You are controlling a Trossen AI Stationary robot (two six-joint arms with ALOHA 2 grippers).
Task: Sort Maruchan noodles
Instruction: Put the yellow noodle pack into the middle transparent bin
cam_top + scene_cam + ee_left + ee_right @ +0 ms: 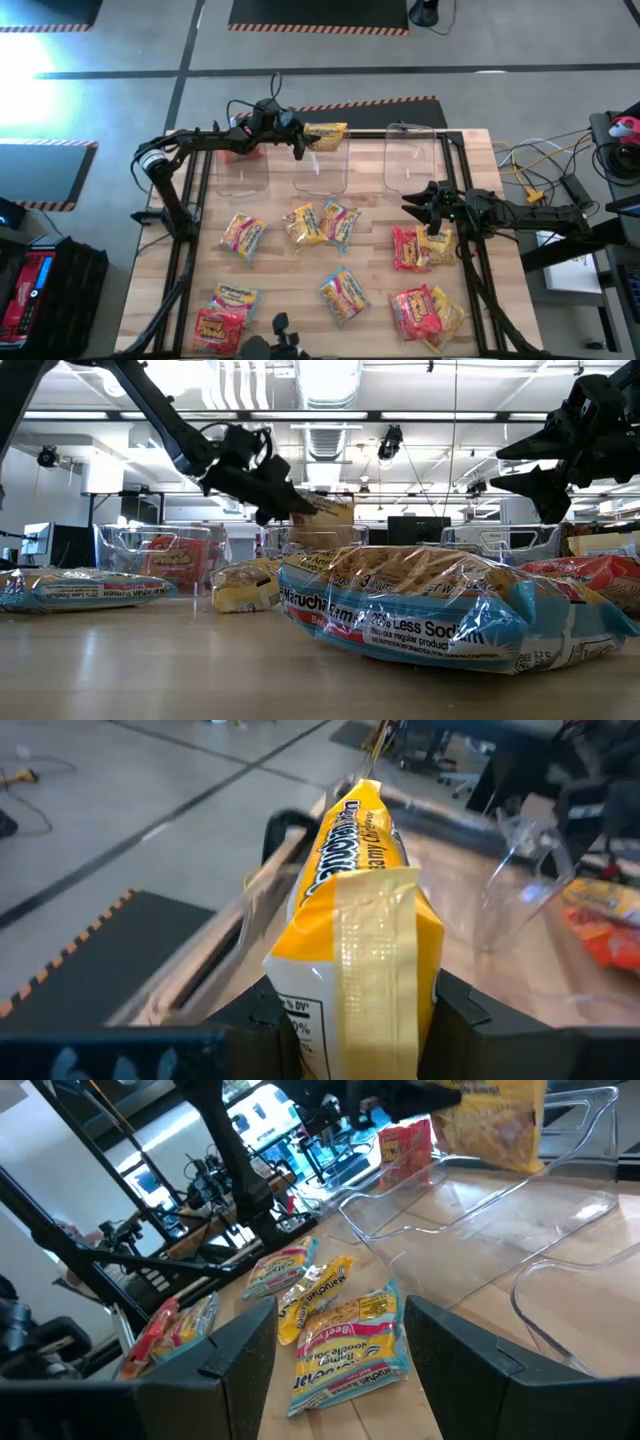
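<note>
While the left claw (pixel 300 138) hangs above the middle clear bin (pixel 320 160) at the far side of the tabletop (pixel 290 270), its fingers are clamped on a yellow-orange noodle packet (pixel 326 134), which is held in the air over that bin's far rim. In the left wrist view the same packet (pixel 355 920) stands on edge between the two dark fingers. A red packet (pixel 243 150) lies in the left bin (pixel 243 165); the right bin (pixel 411 158) stands beside the middle one. The right claw (pixel 428 205) hovers with its fingers spread apart, near the right bin and just above a red packet (pixel 410 248) and its yellow neighbour (pixel 438 244). The other packets lie scattered across the near half of the tabletop: a pair of yellow and multicoloured ones (pixel 322 223) in the middle, one (pixel 242 234) to the left, one (pixel 343 295) near the front, two (pixel 225 314) at the front left and two (pixel 425 312) at the front right.
</note>
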